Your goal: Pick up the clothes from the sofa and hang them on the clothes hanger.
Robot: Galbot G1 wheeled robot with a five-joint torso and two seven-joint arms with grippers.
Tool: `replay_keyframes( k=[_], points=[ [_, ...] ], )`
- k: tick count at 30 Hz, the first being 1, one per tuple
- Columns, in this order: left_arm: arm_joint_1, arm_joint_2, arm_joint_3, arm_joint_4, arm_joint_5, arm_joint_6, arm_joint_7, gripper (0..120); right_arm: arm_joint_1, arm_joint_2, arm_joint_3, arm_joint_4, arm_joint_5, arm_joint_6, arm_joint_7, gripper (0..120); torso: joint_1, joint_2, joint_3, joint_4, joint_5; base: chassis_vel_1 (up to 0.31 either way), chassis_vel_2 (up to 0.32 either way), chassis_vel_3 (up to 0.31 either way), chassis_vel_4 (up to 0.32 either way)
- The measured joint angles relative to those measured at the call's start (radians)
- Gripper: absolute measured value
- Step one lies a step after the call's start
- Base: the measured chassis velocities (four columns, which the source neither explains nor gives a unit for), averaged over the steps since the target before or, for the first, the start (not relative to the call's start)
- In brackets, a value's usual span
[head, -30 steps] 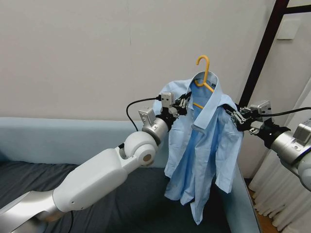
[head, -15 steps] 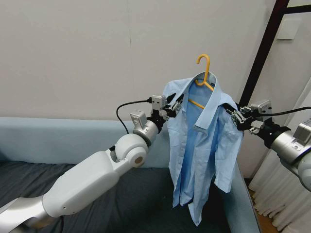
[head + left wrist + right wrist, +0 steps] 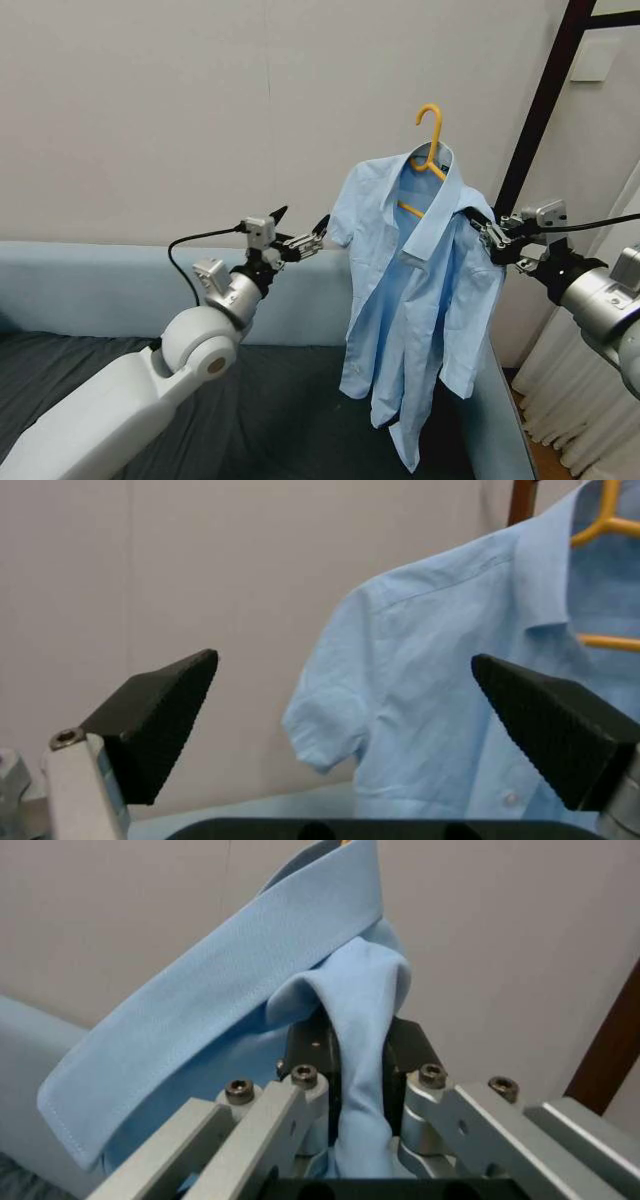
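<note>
While the right gripper (image 3: pixel 490 233) clamps a fold of the pale blue shirt (image 3: pixel 410 300) at its shoulder, right of centre in the head view, the garment hangs clear of the sofa (image 3: pixel 100 285) along the bottom of the frame. It is draped over an orange hanger (image 3: pixel 430 135) whose hook stands free against the wall (image 3: pixel 200 100) at upper centre, caught on no rail that can be seen. The right wrist view shows the cloth (image 3: pixel 220 1012) bunched tight between that gripper's jaws. Left of centre, the left gripper (image 3: pixel 302 228) is spread wide and empty, aimed at the shirt's short sleeve and apart from it; in its wrist view the sleeve (image 3: pixel 340 727) lies beyond the two dark fingertips, untouched. By the look of it, the pick-up is done and the shirt sits on the hanger, front open and hem uneven. What seems left is letting go and finding the hook a perch; whether the dark pole (image 3: pixel 535 110) at upper right serves for that cannot be told.
</note>
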Motion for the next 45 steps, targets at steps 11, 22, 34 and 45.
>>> replay_keyframes(
  k=[11, 22, 34, 45],
  points=[
    [0.402, 0.035, -0.190, -0.066, 0.198, -0.082, -0.027, 100, -0.031, 0.051, 0.106, 0.095, 0.113, -0.090, 0.129, 8, 0.000, 0.000, 0.000, -0.0003, 0.0005, 0.000, 0.000, 0.000, 0.000],
    [0.850, -0.184, -0.416, -0.145, 0.420, -0.152, -0.040, 100, -0.057, 0.103, 0.157, 0.131, 0.117, -0.144, 0.175, 8, 0.000, 0.000, 0.000, -0.0001, 0.0005, 0.000, 0.000, 0.000, 0.000],
    [1.002, -0.284, -0.448, -0.150, 0.469, -0.211, 0.011, 100, -0.072, 0.164, 0.172, 0.131, 0.018, -0.160, 0.203, 8, 0.000, 0.000, 0.000, -0.0001, 0.0005, 0.000, 0.000, 0.000, 0.000],
    [0.993, -0.281, -0.444, -0.149, 0.466, -0.210, 0.011, 100, -0.032, 0.046, 0.364, 0.154, 0.223, -0.329, 0.470, 8, 0.000, 0.000, 0.000, -0.0001, 0.0002, 0.000, 0.000, 0.000, 0.000]
  ],
)
